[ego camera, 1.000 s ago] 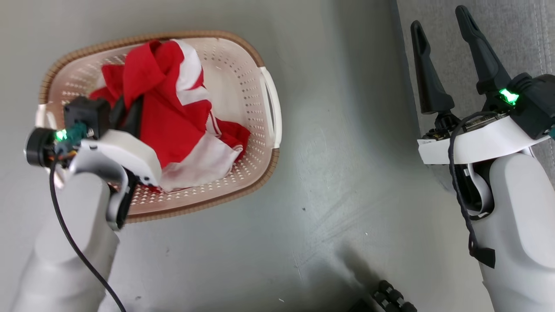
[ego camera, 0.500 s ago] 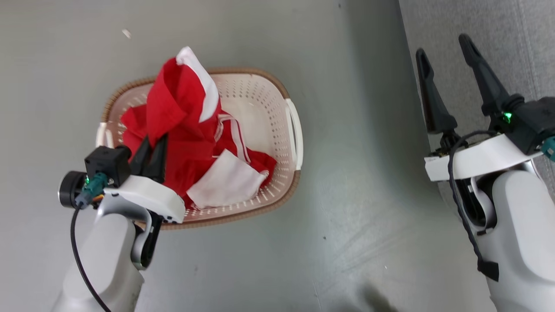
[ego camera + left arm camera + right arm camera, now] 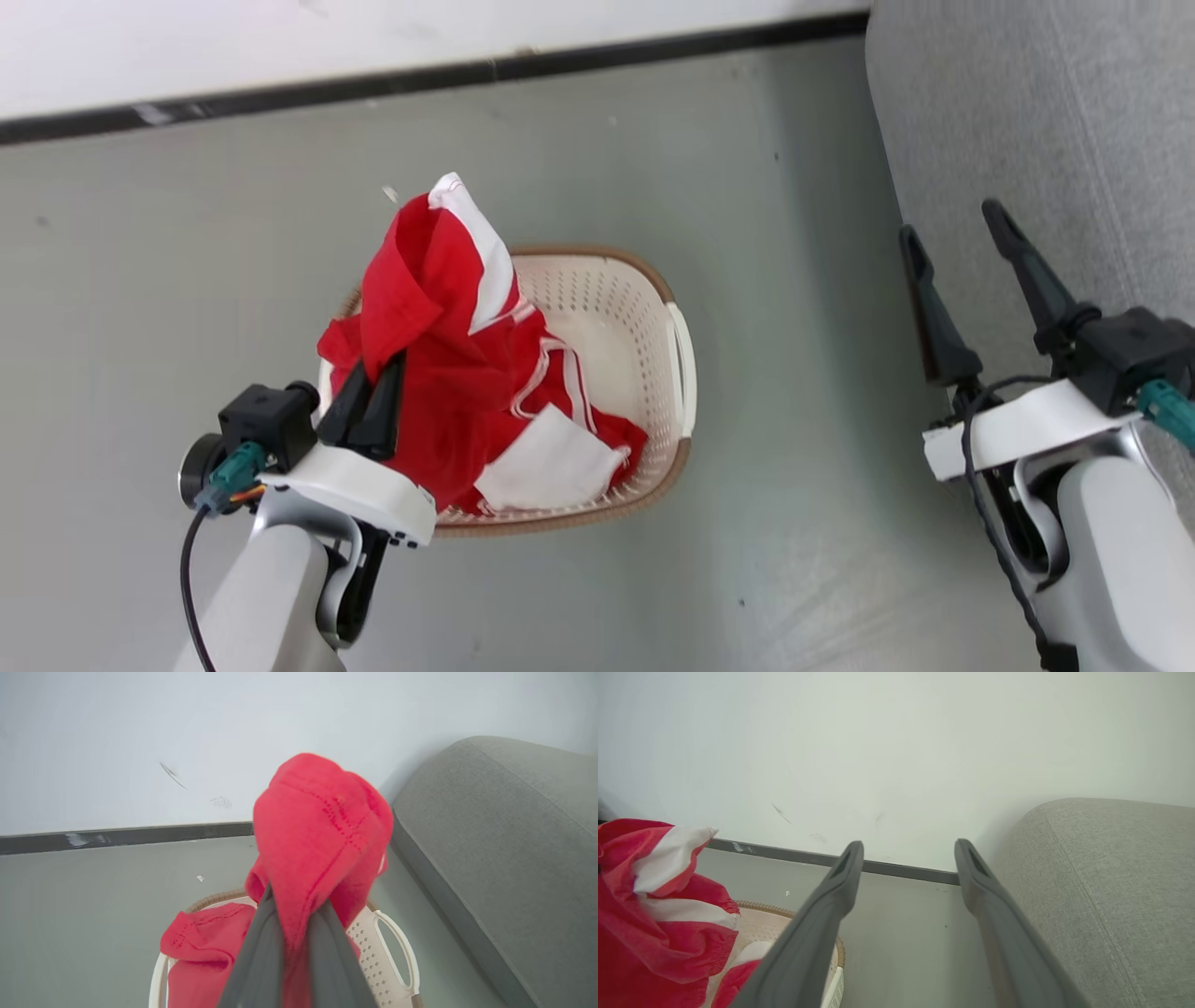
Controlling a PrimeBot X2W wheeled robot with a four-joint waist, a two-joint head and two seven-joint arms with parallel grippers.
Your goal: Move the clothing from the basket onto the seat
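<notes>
**Operator:** Where is the clothing sitting right now?

**Spotter:** The red-and-white sportswear [image 3: 439, 373] is hanging half out of the laundry basket [image 3: 607, 317]. Your left gripper [image 3: 378, 366] is pinching a red fold, its fingers pressed together on the cloth, and a loose bunch is flopping over their tips. The lower part, with a white panel, is lying inside the basket. The basket is standing on the grey floor [image 3: 747, 280], to the left of the grey sofa [image 3: 1027, 112].

**Operator:** Which way is it running?

**Spotter:** I'd say its long axis is running up and down, from the pinch into the basket. The white-striped top end is pointing toward the far wall [image 3: 280, 47].

**Operator:** And the step?

**Spotter:** You're doing the lift-out, as I judge it. Next you're needing more height, so the trailing cloth clears the brown rim, and then a swing to the right over the seat. Your right gripper [image 3: 949, 222] is hovering beside the sofa's edge, fingers spread wide and holding nothing.
</notes>
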